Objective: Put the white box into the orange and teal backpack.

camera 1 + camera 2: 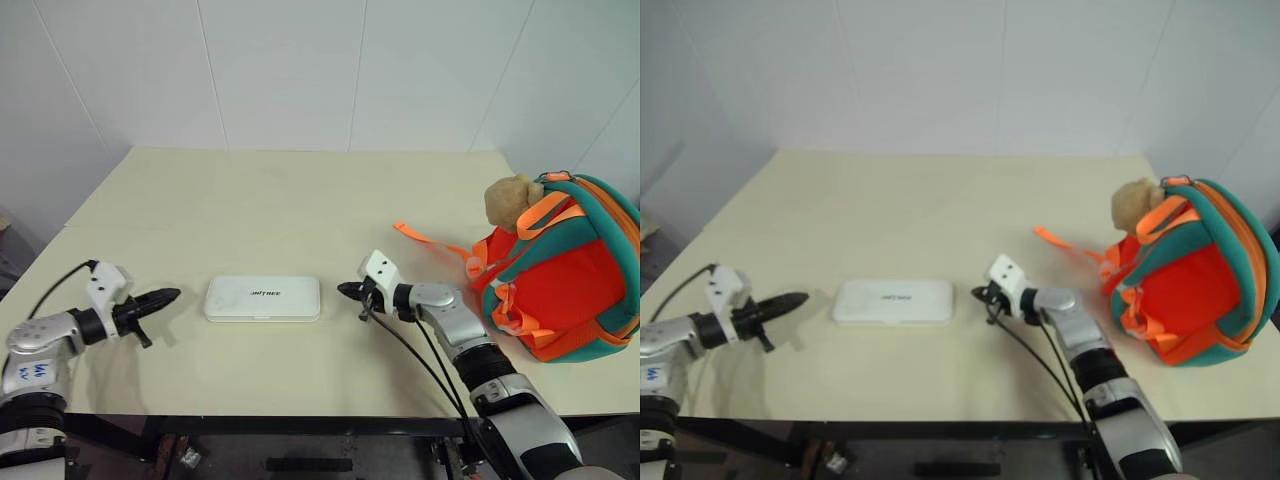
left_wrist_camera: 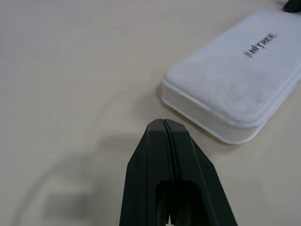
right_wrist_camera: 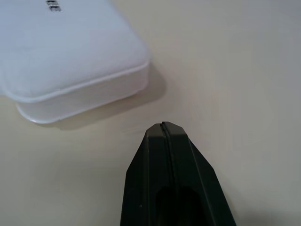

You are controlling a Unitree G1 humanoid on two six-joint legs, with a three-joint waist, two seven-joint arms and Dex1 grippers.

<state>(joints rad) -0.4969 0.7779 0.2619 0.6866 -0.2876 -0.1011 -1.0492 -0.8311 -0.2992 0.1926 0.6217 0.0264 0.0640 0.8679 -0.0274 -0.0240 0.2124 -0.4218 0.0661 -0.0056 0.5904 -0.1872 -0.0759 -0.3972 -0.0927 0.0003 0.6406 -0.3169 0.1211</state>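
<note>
On a pale cream table (image 1: pixel 300 200) set against white wall panels, two robot arms flank a flat case. At far left, the left end effector (image 1: pixel 172 295) hangs low over the tabletop, its two black fingers (image 2: pixel 169 155) clenched tip to tip on nothing and aimed at the near short end of the white box (image 1: pixel 263 298), just beside it but clear of it; a gap of bare table shows between tip and case. A black cable loops from the white wrist housing behind it.

The white box lies flat in the middle of the table's front half, its long sides running left to right, small dark lettering (image 1: pixel 264 293) facing up. Its lid is shut and it sits well apart from the bag.

To its right, the right end effector (image 1: pixel 346 290) points back toward the box's other short end, fingers (image 3: pixel 171 155) likewise pressed together and empty, near the rounded corner without touching it. Black cables trail from this wrist down over the table's front edge.

At far right, the orange and teal backpack (image 1: pixel 560 275) rests on the table near the right-hand edge, bulging and rounded, teal edging framing the orange-red panel. A tan plush toy (image 1: pixel 512 200) sits at its upper left, and an orange strap (image 1: pixel 425 238) trails across the table toward the centre. Whether the bag's opening is zipped, or what lies inside, cannot be made out from here.
</note>
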